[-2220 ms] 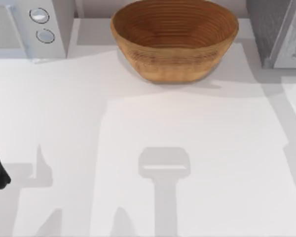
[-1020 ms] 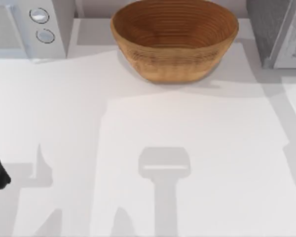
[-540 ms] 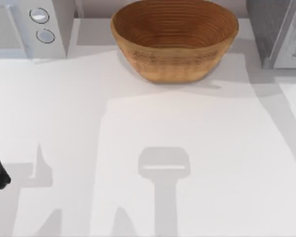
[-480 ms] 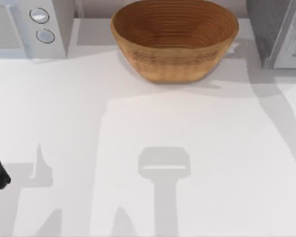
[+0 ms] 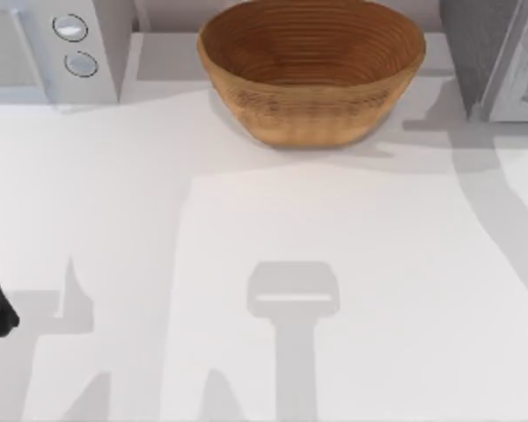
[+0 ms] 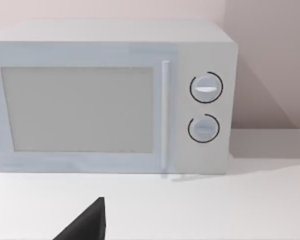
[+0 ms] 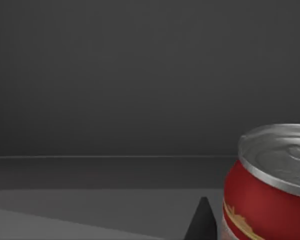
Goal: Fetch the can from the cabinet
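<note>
I start with the table (image 5: 114, 193), a broad white surface. At its far right corner stands the grey cabinet (image 5: 497, 57); the microwave (image 6: 110, 95) sits at the far left corner, its door shut, and the woven bowl (image 5: 311, 66) stands between the two at the far edge. My left arm is parked at the table's left edge, its left gripper (image 6: 85, 225) showing as a dark tip facing the microwave; I cannot tell whether its fingers are spread or pressed together.

Inside the dark cabinet, the right wrist view shows the can (image 7: 270, 185), red with a silver lid, standing upright on the shelf. One black tip of my right gripper (image 7: 202, 220) sits just beside it. I cannot tell from this whether the fingers are apart or closed, nor whether they touch the can.

My worry is the approach: the can sits off to one side of the camera, so I judge a finger could nudge it over or push it deeper if I close without centring first.
</note>
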### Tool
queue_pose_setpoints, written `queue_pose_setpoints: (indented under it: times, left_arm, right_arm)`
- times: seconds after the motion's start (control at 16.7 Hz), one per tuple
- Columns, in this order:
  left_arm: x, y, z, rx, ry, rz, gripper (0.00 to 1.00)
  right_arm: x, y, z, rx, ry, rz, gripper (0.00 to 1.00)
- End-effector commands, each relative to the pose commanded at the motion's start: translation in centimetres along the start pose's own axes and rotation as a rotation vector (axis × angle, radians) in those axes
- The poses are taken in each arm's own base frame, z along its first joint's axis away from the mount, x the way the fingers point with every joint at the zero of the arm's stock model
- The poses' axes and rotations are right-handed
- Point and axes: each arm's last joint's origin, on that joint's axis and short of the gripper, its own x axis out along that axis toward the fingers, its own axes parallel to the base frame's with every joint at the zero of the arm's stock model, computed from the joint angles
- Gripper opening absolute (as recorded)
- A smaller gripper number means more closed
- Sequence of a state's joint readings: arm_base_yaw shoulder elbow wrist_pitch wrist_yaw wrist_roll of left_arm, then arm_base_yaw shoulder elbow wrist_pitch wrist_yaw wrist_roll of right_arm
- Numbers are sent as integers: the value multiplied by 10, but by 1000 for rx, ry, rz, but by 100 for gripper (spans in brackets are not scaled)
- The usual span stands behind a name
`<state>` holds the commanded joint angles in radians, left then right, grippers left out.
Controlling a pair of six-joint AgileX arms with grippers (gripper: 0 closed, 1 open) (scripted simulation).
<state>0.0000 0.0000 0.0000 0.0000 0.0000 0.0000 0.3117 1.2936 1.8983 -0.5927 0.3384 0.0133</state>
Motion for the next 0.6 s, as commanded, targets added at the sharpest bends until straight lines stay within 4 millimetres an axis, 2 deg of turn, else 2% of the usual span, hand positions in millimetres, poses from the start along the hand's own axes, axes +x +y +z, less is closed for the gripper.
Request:
queue_pose_setpoints:
  times: [0.18,0.36,0.48,0.6]
  left_arm:
    - [0,0,0,0,0,0,100]
    - [0,0,0,0,0,0,100]
    - [0,0,0,0,0,0,100]
    - [0,0,0,0,0,0,100]
  right_arm:
    - [-4,-2,-3,1,-5,3,0]
    - [-19,-11,-16,2,-13,7,0]
    - [-32,-19,-35,0,-11,8,0]
    - [-45,-28,-64,-5,3,7,0]
